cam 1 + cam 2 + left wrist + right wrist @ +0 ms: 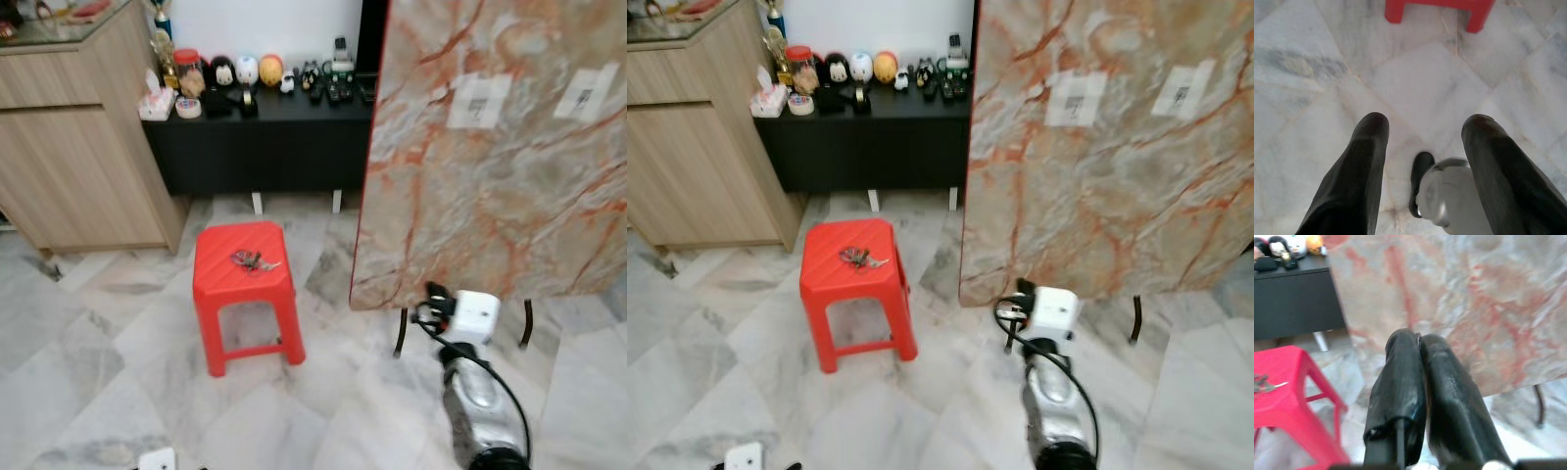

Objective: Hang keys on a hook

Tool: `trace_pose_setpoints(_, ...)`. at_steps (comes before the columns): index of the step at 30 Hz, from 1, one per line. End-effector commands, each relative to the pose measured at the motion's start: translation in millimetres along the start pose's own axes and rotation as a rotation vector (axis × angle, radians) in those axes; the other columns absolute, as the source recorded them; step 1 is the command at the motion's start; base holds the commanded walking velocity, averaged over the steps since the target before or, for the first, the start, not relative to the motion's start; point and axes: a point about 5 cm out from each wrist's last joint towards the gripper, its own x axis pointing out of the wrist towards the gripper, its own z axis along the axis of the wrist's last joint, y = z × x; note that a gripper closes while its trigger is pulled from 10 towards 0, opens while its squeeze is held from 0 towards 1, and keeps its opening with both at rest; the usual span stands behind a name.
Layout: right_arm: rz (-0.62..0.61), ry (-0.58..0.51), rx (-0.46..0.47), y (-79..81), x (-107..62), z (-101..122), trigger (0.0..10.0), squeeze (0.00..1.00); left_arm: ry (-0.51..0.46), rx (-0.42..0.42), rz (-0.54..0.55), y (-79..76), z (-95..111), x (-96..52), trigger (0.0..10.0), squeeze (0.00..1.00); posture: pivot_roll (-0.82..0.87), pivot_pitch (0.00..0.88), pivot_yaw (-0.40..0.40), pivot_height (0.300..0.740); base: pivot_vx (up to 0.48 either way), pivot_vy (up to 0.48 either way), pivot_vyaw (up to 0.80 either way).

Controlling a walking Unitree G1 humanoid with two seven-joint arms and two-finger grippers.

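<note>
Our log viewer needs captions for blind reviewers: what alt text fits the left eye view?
A bunch of keys lies on a red plastic stool on a marble floor. A marble-patterned board stands to its right, with the right gripper raised before it.

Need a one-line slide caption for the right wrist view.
Right claw, fingers shut, faces a marble-patterned panel; keys lie on the red stool to one side.
</note>
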Motion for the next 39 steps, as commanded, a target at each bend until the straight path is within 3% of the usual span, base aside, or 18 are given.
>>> trace_pose_setpoints(1, 0.023, -0.013, 0.01, 9.1, 1.7, 2.0, 10.0, 0.0, 0.015, 0.011, 0.017, 5.0, -4.0, -2.1, 10.0, 0.0, 0.06, 0.032, -0.03, 0.74, 0.0, 0.0, 0.0)
trace_pose_setpoints(26, 0.011, -0.018, 0.007, 7.9, 2.7, 2.9, 10.0, 0.0, 0.0, 0.015, 0.009, 4.5, -1.0, -1.2, 10.0, 0.0, 0.06, 0.031, -0.028, 0.74, 0.0, 0.0, 0.0)
trace_pose_setpoints(39, 0.005, 0.003, 0.016, 9.3, 2.1, -0.3, 10.0, 0.0, 0.001, 0.024, -0.002, 2.9, -1.8, -1.5, 10.0, 0.0, 0.06, 0.03, -0.028, 0.74, 0.28, 0.0, -0.1)
